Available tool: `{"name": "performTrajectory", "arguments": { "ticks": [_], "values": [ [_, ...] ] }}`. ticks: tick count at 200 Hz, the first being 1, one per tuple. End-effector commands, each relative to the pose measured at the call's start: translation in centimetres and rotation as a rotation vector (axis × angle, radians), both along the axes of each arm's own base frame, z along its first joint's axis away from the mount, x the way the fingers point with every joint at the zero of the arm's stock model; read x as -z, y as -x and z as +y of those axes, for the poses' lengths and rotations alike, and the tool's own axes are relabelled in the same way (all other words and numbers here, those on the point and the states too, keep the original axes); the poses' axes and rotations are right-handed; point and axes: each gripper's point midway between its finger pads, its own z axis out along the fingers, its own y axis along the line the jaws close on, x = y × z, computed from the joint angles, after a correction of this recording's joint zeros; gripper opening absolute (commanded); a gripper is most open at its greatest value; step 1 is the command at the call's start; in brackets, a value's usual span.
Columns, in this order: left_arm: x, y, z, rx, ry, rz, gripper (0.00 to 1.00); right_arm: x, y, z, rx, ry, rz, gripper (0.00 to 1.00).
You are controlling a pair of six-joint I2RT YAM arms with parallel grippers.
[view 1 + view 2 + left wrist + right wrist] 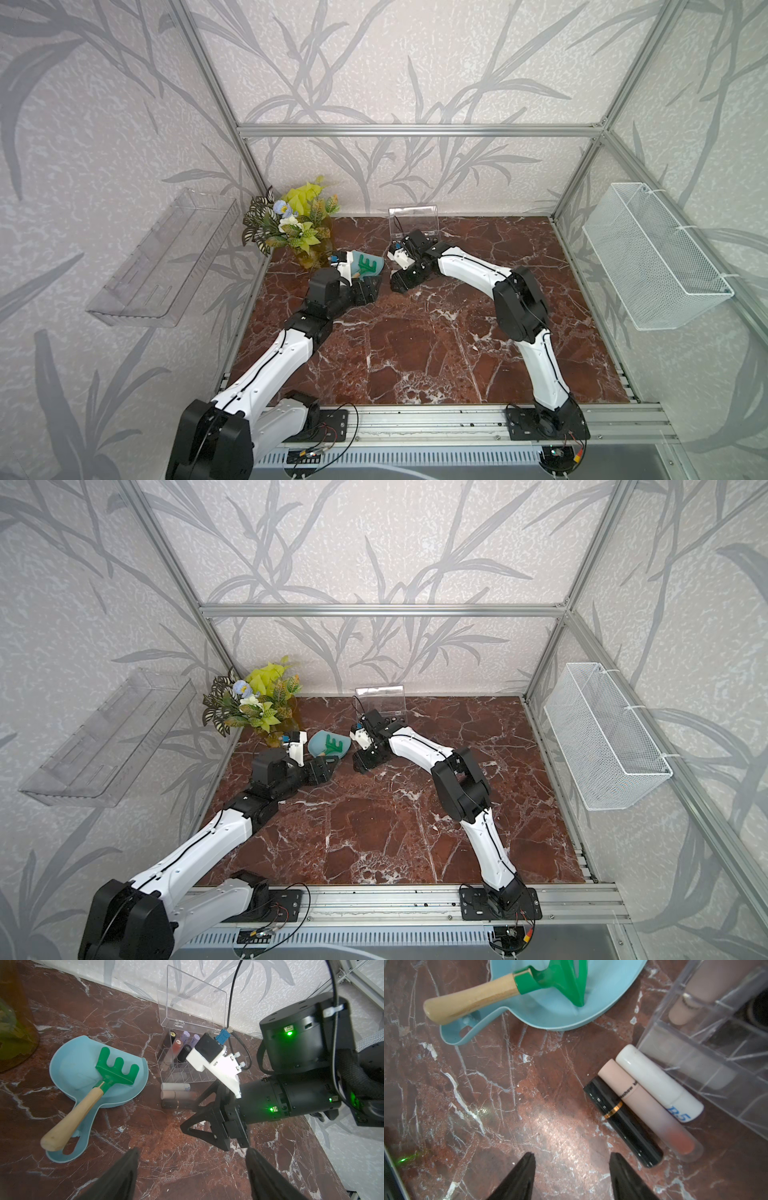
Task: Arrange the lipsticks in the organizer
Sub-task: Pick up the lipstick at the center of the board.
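While three loose lipstick tubes (643,1105), black, beige and white, lie front-to-back along the near wall of the clear acrylic grid organizer (691,1064), the half-open, empty right gripper (572,1155) hovers just beside them, nearer than the wide-open left gripper (192,1151)

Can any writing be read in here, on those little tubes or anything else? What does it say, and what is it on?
"B5", in blue, on the white lipstick lying by the organizer.
"show k", in black, on the beige lipstick; the rest is unreadable.
The black lipstick: pale marks, too blurred to read.
Stickers on the standing lipsticks: too small to read.
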Motion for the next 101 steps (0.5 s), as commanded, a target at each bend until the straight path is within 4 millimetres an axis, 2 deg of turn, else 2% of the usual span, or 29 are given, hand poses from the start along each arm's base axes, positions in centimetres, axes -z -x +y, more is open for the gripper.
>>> {"name": "performTrajectory", "arguments": {
  "ticks": [1,47,101],
  "values": [
    [-0.3,0.2,0.0,0.005,0.007,-0.017,0.82,0.6,-0.2,-0.3,-0.007,0.047,-0.005,0.61],
    [-0.5,0.1,0.0,0.005,0.006,-0.021,0.82,1.2,-1.1,-0.6,0.008,0.09,-0.015,0.61],
    [0.4,0.0,0.3,-0.011,-0.015,-0.007,0.83,2.1,-1.4,-0.8,0.014,0.122,-0.001,0.62]
  ]
}}
